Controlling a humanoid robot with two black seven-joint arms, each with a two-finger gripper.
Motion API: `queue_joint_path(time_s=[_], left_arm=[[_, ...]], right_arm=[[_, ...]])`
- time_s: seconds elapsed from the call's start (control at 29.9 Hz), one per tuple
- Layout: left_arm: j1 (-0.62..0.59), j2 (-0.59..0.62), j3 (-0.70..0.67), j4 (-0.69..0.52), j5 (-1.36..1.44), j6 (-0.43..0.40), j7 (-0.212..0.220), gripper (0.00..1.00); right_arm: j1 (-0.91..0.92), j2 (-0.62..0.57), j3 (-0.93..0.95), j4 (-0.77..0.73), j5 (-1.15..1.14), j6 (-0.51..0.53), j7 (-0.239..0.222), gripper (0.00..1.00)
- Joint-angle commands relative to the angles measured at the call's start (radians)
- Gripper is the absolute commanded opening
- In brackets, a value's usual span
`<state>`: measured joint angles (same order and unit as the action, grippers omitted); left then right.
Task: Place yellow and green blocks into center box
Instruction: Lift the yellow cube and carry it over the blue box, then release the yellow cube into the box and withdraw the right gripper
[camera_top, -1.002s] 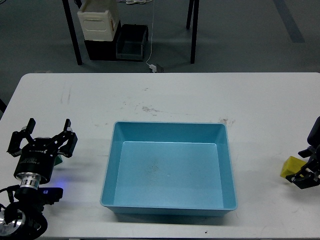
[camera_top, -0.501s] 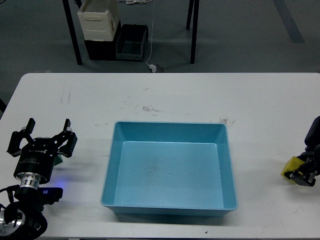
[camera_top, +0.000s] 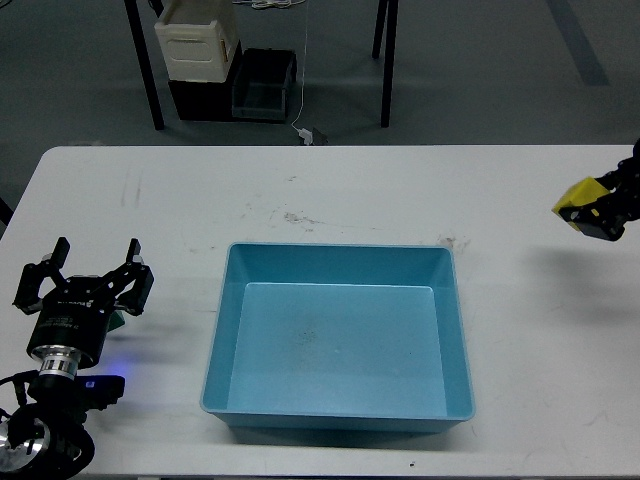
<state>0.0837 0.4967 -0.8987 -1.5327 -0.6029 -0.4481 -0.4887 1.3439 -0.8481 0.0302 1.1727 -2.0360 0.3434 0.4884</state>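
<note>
The yellow block (camera_top: 580, 205) sits clamped in the right gripper (camera_top: 600, 212), held off the white table (camera_top: 360, 190) at about two o'clock from the blue box (camera_top: 338, 405), well apart from it; the green block (camera_top: 118, 318) shows only as a sliver on the table at the box's nine o'clock, just beneath the left gripper (camera_top: 88, 276). That gripper's fingers stand spread apart around nothing.

White table (camera_top: 330, 190) spanning the frame, scuffed with grey marks at upper centre. Blue box (camera_top: 338, 415) at centre, resting directly on it. Sliver of green block (camera_top: 117, 320) at lower left, mostly hidden.
</note>
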Motion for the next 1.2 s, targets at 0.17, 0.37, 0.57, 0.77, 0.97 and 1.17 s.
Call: queue_joint_path(time_s=[0.17, 0.37, 0.57, 0.77, 0.97, 1.17], left_arm=[[-0.010, 0.008, -0.015, -0.001, 0.000, 0.002, 0.000, 1.00], [-0.012, 0.008, -0.042, -0.001, 0.000, 0.009, 0.000, 1.00], [-0.012, 0.008, -0.049, 0.000, 0.000, 0.011, 0.000, 1.00], [-0.013, 0.016, -0.075, 0.005, 0.000, 0.012, 0.000, 1.00], [-0.033, 0.036, -0.117, 0.005, 0.000, 0.014, 0.000, 1.00], [-0.050, 0.051, -0.120, 0.006, 0.002, 0.019, 0.000, 1.00]], right_arm=[[0.184, 0.178, -0.042, 0.182, 0.134, 0.083, 0.000, 0.14], [0.216, 0.322, -0.124, 0.203, 0.148, 0.109, 0.000, 0.15], [0.198, 0.481, -0.214, 0.185, 0.146, 0.111, 0.000, 0.16], [0.095, 0.583, -0.251, 0.082, 0.146, 0.111, 0.000, 0.21], [0.012, 0.609, -0.271, 0.045, 0.152, 0.111, 0.000, 0.52], [-0.049, 0.597, -0.256, -0.007, 0.180, 0.097, 0.000, 0.98]])
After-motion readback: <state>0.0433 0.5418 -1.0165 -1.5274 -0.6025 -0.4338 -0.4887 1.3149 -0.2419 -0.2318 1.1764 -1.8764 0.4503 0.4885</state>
